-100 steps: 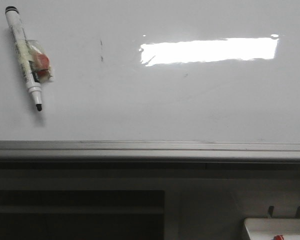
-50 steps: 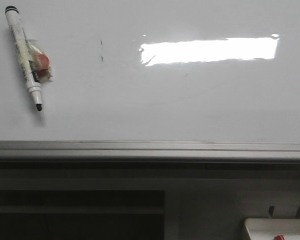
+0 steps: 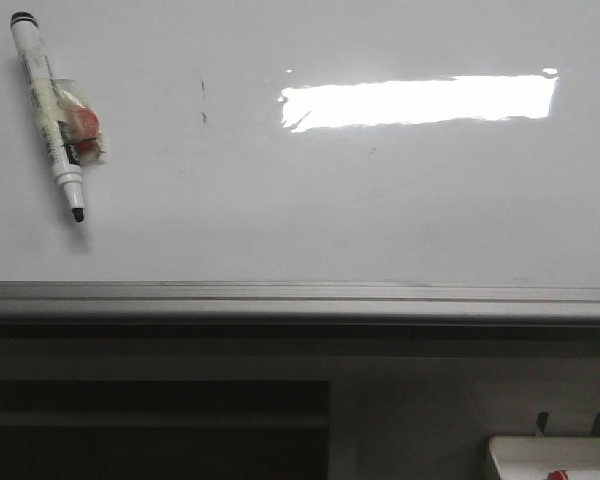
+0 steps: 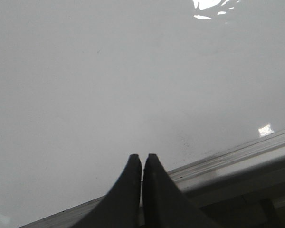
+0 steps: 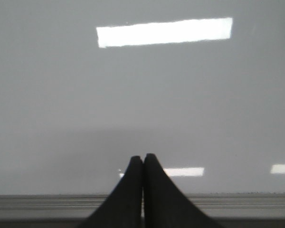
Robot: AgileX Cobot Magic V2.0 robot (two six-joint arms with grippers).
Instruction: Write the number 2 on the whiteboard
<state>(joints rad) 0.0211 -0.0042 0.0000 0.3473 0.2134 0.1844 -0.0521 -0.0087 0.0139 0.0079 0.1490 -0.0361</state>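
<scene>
The whiteboard (image 3: 310,220) fills the front view, glossy white with a silver-grey bottom rail (image 3: 300,298) and a bright rectangular reflection. No number 2 shows on it, only a faint short dashed vertical mark (image 3: 202,102). A white marker (image 3: 48,112) with a black tip lies on the board at the upper left, with a clear and red piece taped to its side. My left gripper (image 4: 142,157) is shut and empty over the board's rail (image 4: 228,161). My right gripper (image 5: 143,157) is shut and empty above the rail (image 5: 247,202). Neither gripper shows in the front view.
Below the board's rail lies a dark recess (image 3: 150,420). A white tray corner (image 3: 555,458) with something red in it sits at the bottom right, with two dark pegs (image 3: 570,422) above it.
</scene>
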